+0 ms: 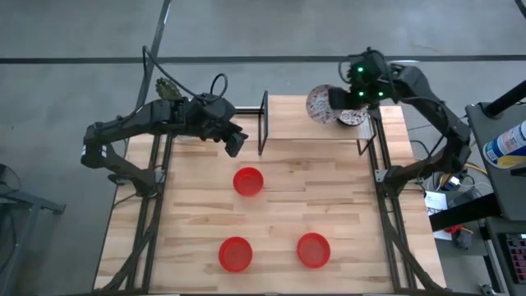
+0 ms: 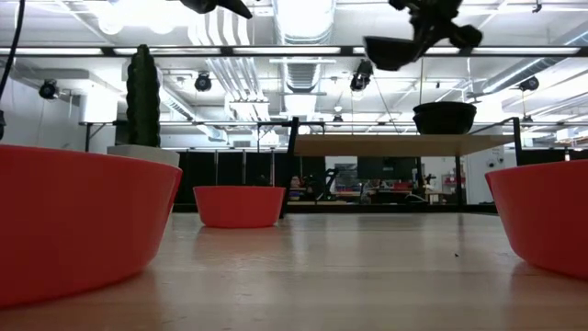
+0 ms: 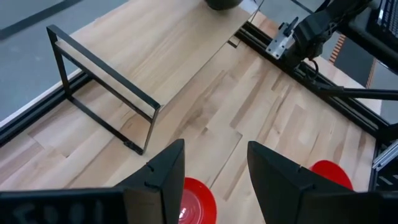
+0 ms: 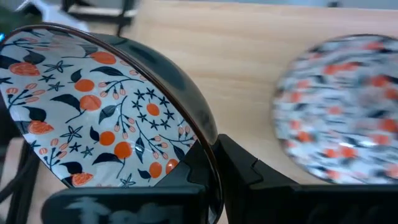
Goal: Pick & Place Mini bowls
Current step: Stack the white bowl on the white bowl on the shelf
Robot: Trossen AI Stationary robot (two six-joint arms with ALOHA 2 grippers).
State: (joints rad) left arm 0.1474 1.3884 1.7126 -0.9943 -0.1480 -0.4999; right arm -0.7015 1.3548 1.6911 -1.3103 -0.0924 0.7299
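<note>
Right gripper (image 1: pixel 339 101) grips the rim of a white floral-patterned mini bowl (image 1: pixel 320 104), lifted above the wooden table (image 1: pixel 329 189). Left gripper (image 1: pixel 233 143) hovers with fingers apart high above the table, away from the nearest glossy red mini bowl (image 1: pixel 248 181).

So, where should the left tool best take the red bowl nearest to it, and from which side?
Probably at the rim: the red bowl stands upright and open, apart from the others. The left tool, open above the table, could move over it and come straight down with one finger inside the wall and one outside.
</note>
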